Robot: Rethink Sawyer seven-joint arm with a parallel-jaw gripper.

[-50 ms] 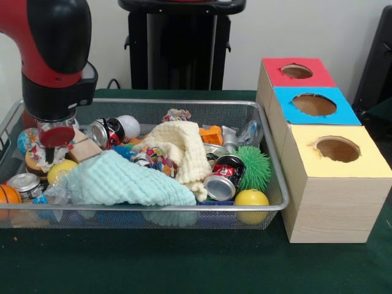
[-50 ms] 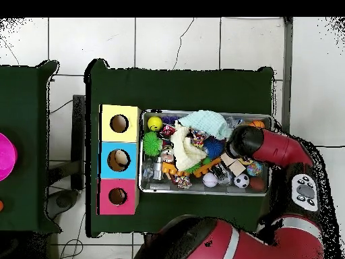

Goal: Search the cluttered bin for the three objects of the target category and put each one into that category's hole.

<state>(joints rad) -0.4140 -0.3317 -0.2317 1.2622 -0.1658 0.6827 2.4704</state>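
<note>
A wire-mesh bin (image 1: 272, 207) (image 2: 144, 189) holds mixed clutter. A red soda can (image 1: 224, 177) lies at the front right, and silver cans (image 1: 24, 184) (image 1: 100, 132) lie at the left. A yellow ball (image 1: 252, 199) (image 2: 155, 123), a green spiky ball (image 1: 255, 165) (image 2: 151, 144), wooden blocks (image 1: 83, 149) (image 2: 233, 164), a mint cloth (image 1: 122, 181) (image 2: 206, 123) and a cream cloth (image 1: 181, 149) (image 2: 184, 149) fill the rest. My gripper (image 1: 55, 144) (image 2: 236, 146) is down in the bin's left end in the front view, just beside the wooden blocks, its tips hidden among the clutter.
Three wooden boxes stand right of the bin in the front view, with a red hole (image 1: 297, 71) (image 2: 117, 196), a blue hole (image 1: 314, 105) (image 2: 118, 160) and a yellow hole (image 1: 337, 149) (image 2: 119, 123). A second table carrying a pink object (image 2: 5, 156) stands apart.
</note>
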